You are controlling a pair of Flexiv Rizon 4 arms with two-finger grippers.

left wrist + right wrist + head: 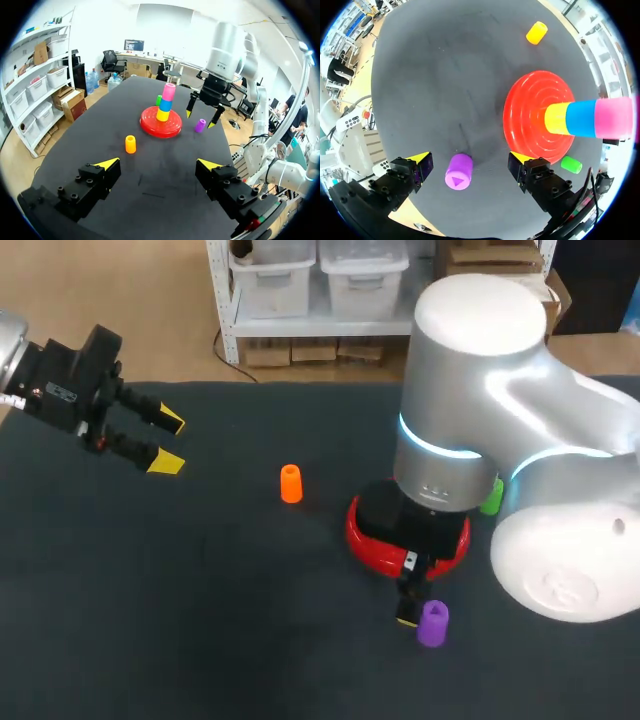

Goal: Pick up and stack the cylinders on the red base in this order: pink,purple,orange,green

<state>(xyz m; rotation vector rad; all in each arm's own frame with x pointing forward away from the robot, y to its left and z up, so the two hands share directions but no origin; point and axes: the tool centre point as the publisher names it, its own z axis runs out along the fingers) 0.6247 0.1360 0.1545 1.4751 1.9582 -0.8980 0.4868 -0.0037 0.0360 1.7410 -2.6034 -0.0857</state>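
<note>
The pink cylinder (pixel 615 118) tops the stack on the red base (pixel 527 120), so purple is next: the right gripper (pixel 470 159) hangs spread, its 2 fingers straddling the upright purple cylinder (pixel 459 171), which stands just beside the base. It must descend and pinch. The table (pixel 445 75) edge lies near that cylinder, and the left gripper (pixel 168 443), also spread, sits well apart.

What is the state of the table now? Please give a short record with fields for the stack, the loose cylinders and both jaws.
base: round red ridged plastic base on dark table
stack on base, bottom to top: yellow plastic cylinder, blue plastic cylinder, pink plastic cylinder
loose on table: purple plastic cylinder, orange plastic cylinder, green plastic cylinder
right jaws: open, one on each side of the purple cylinder, not touching it
left jaws: open, empty, away from the base
next in order: purple
</note>
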